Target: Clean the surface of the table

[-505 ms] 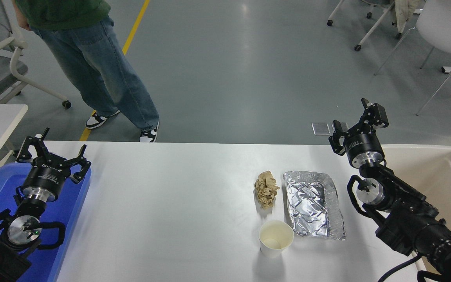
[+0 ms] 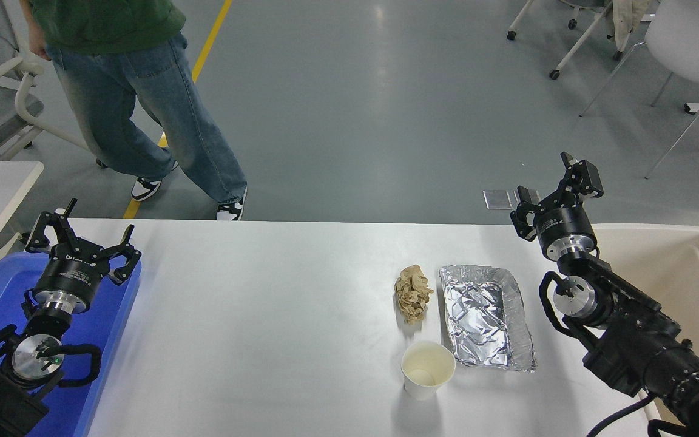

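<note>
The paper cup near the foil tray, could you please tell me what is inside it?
The paper cup stands upright and open on the table surface. Its pale inner wall and bottom show, with nothing visible inside. The nearest inner wall is hidden by the rim.

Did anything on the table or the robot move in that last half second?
Only the person beyond the table shifted, taking a step. Both open grippers, left and right, the crumpled paper, foil tray and paper cup stayed put.

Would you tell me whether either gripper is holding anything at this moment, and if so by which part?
Nothing is held. The right gripper is open above the table's far right edge, and the left gripper is open and empty over the blue tray.
</note>
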{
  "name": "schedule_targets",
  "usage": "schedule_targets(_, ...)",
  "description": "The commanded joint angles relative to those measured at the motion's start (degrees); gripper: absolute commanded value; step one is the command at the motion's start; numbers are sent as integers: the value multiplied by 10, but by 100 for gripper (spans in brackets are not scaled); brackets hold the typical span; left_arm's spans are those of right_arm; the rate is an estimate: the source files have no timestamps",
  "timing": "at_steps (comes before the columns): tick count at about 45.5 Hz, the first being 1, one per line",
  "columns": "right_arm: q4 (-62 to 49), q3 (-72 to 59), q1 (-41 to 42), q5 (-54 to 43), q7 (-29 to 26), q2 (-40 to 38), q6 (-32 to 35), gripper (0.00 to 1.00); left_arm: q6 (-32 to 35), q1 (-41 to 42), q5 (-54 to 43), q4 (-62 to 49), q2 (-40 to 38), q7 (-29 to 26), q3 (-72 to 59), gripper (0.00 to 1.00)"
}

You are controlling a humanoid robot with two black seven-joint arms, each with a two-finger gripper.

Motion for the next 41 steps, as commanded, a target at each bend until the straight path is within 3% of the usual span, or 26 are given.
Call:
schedule_targets(1,3,0,1,1,0,-1,1,100,0,0,0,0,0,0,0,100)
schedule_targets(18,15,-10,-1,0,26,-1,3,100,0,0,0,0,0,-1,0,100)
schedule_targets(26,16,-47,1,-8,13,-14,6,100,0,0,0,0,0,0,0,100)
schedule_targets(34,35,-69,12,-7,-69,-31,-2,100,0,0,0,0,0,0,0,100)
schedule_targets(41,48,-69,18,-1,-87,-43,0,100,0,0,0,0,0,-1,0,100)
